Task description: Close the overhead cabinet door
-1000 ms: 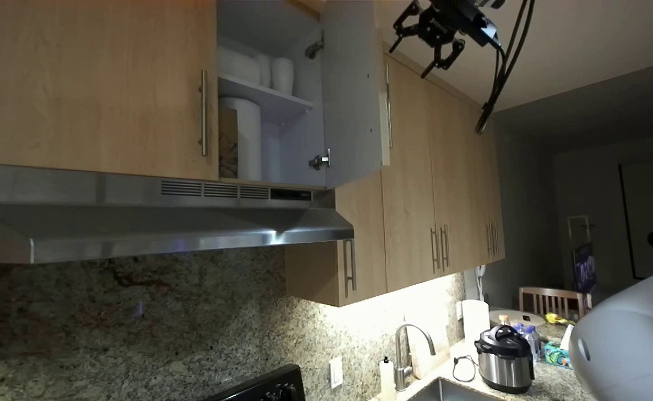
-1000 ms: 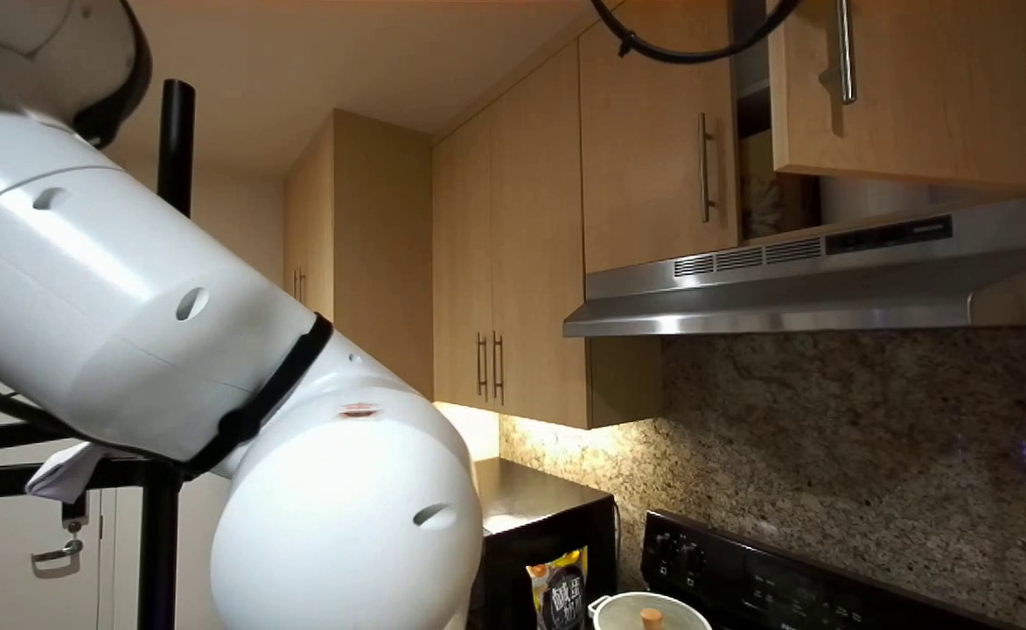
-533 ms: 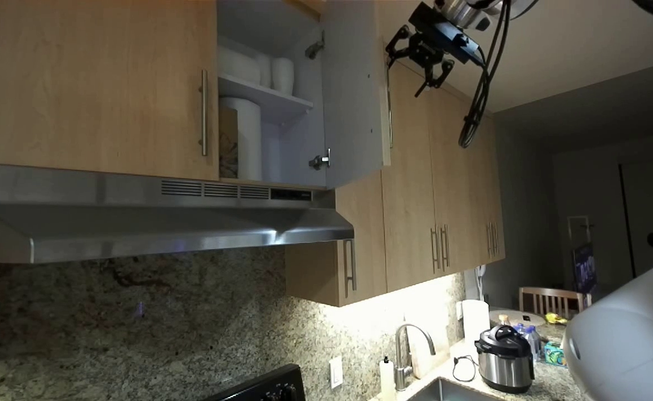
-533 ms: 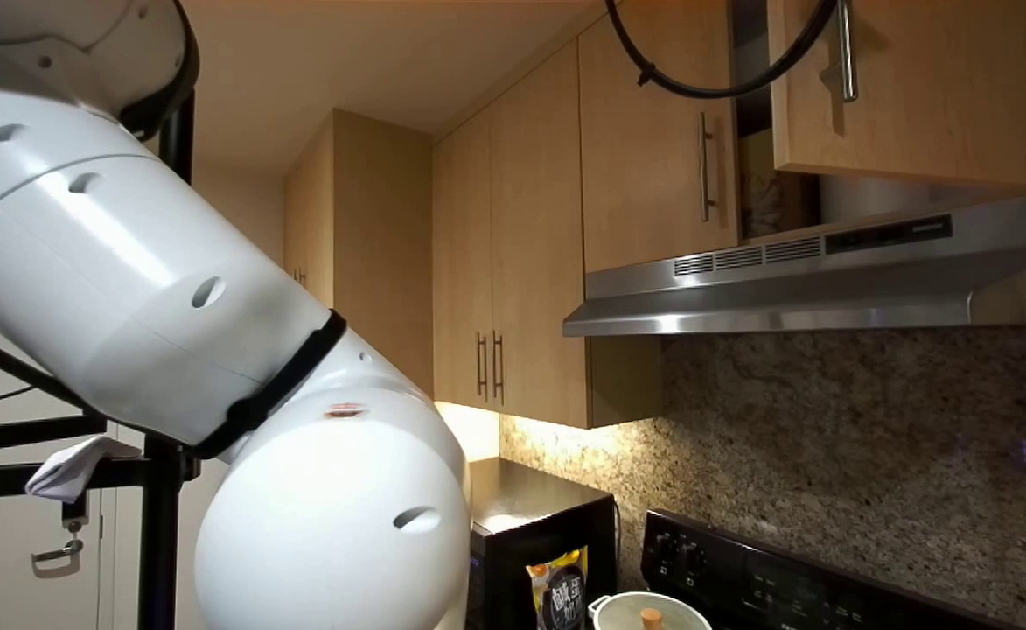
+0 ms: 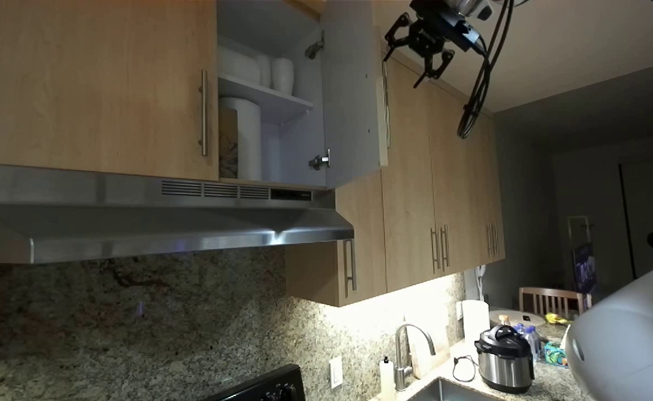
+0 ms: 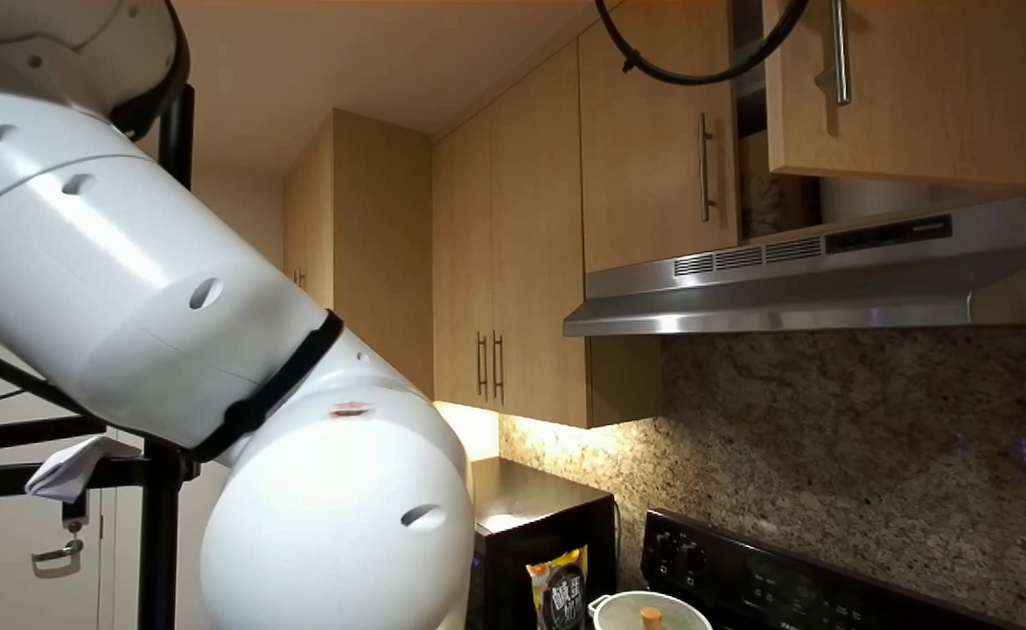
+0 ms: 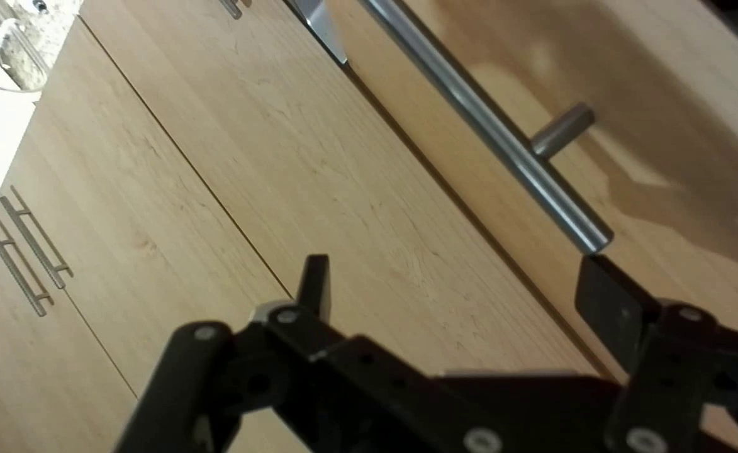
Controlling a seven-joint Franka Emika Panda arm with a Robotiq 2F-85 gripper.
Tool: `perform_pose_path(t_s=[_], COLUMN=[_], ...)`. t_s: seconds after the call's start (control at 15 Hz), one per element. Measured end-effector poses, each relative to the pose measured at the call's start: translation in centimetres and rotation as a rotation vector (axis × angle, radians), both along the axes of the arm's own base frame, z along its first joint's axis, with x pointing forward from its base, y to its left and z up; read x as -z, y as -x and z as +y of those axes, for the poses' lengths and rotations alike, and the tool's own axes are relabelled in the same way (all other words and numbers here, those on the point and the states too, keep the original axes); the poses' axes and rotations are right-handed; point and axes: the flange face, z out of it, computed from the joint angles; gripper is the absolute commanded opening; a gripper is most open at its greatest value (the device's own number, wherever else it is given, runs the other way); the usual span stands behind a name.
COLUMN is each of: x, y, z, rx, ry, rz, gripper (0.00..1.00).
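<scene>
Overhead cabinet door (image 5: 353, 94) stands open at upper centre, its bar handle (image 7: 482, 116) near the Robotiq gripper (image 5: 401, 73), jaws apart; the pushing step seems in hand, next needing leftward pressure.

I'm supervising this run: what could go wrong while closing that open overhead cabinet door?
One finger of the open gripper appears close to the end of the handle on the open door; it might snag there instead of pushing. The hanging cable loop could also catch on that handle during the push.
</scene>
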Motion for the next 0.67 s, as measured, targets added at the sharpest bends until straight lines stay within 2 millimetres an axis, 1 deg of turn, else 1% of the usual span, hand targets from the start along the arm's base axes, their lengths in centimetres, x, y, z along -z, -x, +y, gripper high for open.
perform_pose_path(t_s=[0.4,0.67], x=[-0.2,0.4], y=[-0.3,-0.9], z=[1.7,2.9], rx=[-0.080,-0.134], ry=[-0.027,-0.050], rz=[0.042,0.086], gripper=[1.00,1.00])
